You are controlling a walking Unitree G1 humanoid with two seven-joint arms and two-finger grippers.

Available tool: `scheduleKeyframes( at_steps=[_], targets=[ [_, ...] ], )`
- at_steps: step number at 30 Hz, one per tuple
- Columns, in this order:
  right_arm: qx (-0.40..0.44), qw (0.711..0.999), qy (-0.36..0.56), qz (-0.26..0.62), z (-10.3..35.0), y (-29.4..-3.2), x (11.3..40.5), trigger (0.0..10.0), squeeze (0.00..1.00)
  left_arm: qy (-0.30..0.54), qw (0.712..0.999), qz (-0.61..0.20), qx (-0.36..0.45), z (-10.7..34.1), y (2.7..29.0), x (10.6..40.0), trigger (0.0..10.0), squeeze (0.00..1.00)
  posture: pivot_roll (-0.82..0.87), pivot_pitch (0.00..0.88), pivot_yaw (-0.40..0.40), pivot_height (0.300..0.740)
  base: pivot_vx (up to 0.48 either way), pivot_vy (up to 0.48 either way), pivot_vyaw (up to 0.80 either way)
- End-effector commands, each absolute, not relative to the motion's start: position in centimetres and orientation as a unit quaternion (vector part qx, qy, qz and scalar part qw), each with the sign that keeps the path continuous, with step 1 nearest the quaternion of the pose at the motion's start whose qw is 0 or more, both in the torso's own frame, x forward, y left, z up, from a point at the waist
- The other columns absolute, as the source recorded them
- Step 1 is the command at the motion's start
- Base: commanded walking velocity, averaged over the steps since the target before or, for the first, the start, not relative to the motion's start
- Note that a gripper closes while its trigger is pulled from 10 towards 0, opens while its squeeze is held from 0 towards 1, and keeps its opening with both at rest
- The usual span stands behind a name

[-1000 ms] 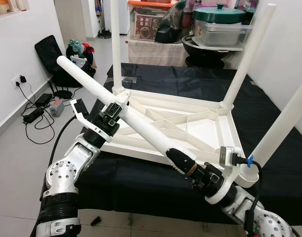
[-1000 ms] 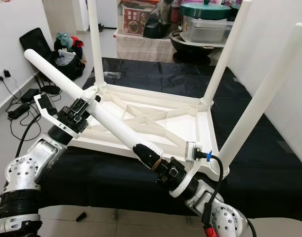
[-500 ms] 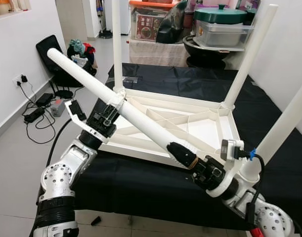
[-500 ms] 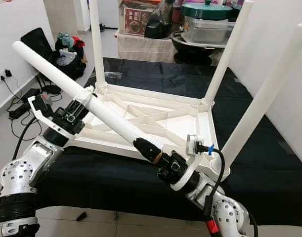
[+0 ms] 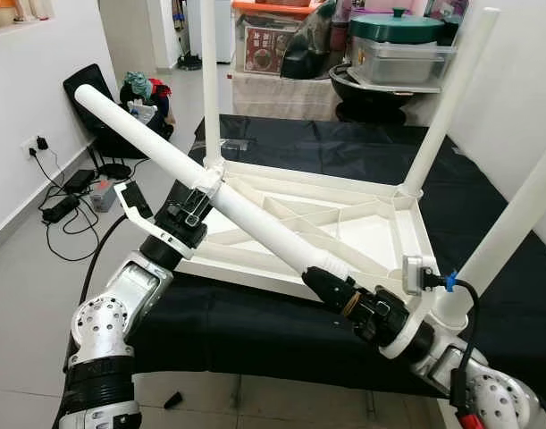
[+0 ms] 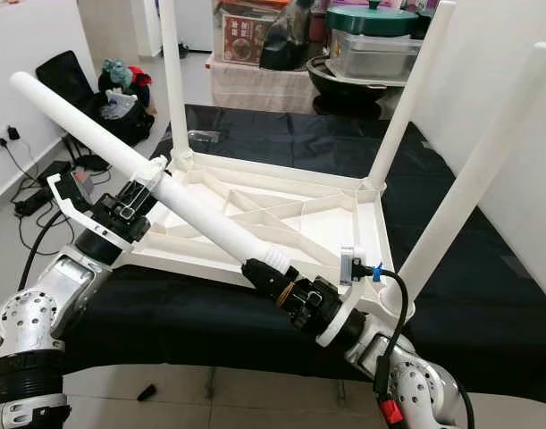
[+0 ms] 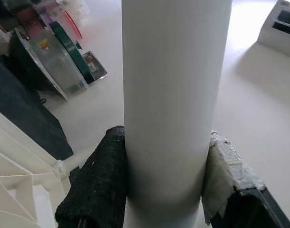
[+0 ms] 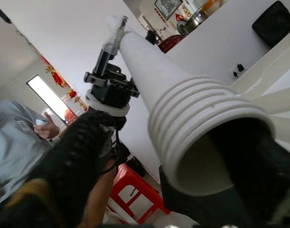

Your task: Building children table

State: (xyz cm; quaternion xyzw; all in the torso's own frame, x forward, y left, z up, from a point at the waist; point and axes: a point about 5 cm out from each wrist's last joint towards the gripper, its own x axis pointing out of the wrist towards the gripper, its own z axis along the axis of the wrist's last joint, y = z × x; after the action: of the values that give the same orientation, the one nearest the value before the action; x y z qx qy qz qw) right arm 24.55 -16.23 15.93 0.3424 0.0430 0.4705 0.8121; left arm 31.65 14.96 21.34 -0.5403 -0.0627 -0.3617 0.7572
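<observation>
White leg [image 5: 246, 212] tilted, threaded end, only left gripper clamped.

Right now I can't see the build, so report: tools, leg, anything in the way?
Left tool shut on loose leg mid-shaft. Right tool open at its threaded end. Tabletop upside down, three legs fitted. Nothing blocking the near-left corner.

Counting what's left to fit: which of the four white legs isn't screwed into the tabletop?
The slanted leg held by the left gripper; the other three stand upright in corner sockets.
</observation>
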Motion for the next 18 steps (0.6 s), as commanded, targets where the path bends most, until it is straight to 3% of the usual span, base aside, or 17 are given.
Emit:
scheduleKeyframes(
  at_steps=[1,6,10,18],
  targets=[
    [0.342,0.819,0.051,0.458,15.5,-17.1,24.1,10.0,1.00,-0.075,0.752,-0.362,-0.546,21.8,15.1,31.8,10.0,0.00,0.01,0.000,-0.077,0.740,0.000,0.000,0.00],
    [0.324,0.827,0.061,0.455,14.8,-17.9,23.3,10.0,1.00,-0.072,0.757,-0.354,-0.544,21.6,15.3,31.8,10.0,0.00,0.01,0.000,-0.073,0.740,0.000,0.000,0.00],
    [0.228,0.858,0.123,0.443,13.1,-19.6,22.0,10.0,1.00,-0.068,0.762,-0.360,-0.534,21.5,15.4,31.9,10.0,0.00,0.00,0.000,-0.065,0.740,0.000,0.000,0.00],
    [0.155,0.880,0.128,0.431,14.5,-22.3,22.7,10.0,1.00,-0.039,0.775,-0.396,-0.492,21.5,15.1,31.9,10.0,0.00,0.00,0.000,-0.051,0.740,0.000,0.000,0.00]
  ],
)
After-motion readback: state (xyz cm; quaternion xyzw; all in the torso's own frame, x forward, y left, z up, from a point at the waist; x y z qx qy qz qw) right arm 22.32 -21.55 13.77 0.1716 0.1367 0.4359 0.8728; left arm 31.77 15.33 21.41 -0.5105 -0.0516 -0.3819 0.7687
